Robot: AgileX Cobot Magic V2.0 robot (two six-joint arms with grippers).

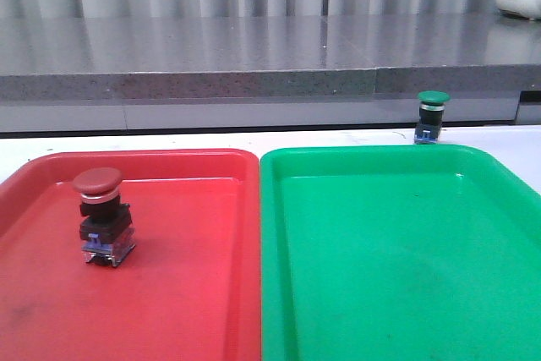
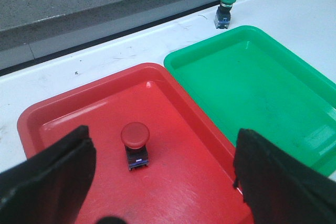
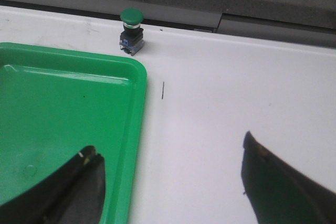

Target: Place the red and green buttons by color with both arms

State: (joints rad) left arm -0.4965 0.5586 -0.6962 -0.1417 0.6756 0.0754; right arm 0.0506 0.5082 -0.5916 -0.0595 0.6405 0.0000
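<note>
The red button [image 1: 103,214] stands upright in the red tray [image 1: 194,293], left of its middle; it also shows in the left wrist view [image 2: 135,144]. The green button [image 1: 432,116] stands on the white table behind the green tray [image 1: 397,251], near its far right corner; it shows in the left wrist view [image 2: 226,10] and the right wrist view [image 3: 130,31]. My left gripper [image 2: 165,148] is open and empty above the red tray, the red button between and beyond its fingers. My right gripper [image 3: 170,156] is open and empty over the green tray's right rim. Neither arm shows in the front view.
The red tray [image 2: 79,108] and the green tray [image 2: 262,82] lie side by side, touching. A grey stone ledge [image 1: 254,57] runs along the back of the table. White table [image 3: 236,98] lies right of the green tray [image 3: 63,108].
</note>
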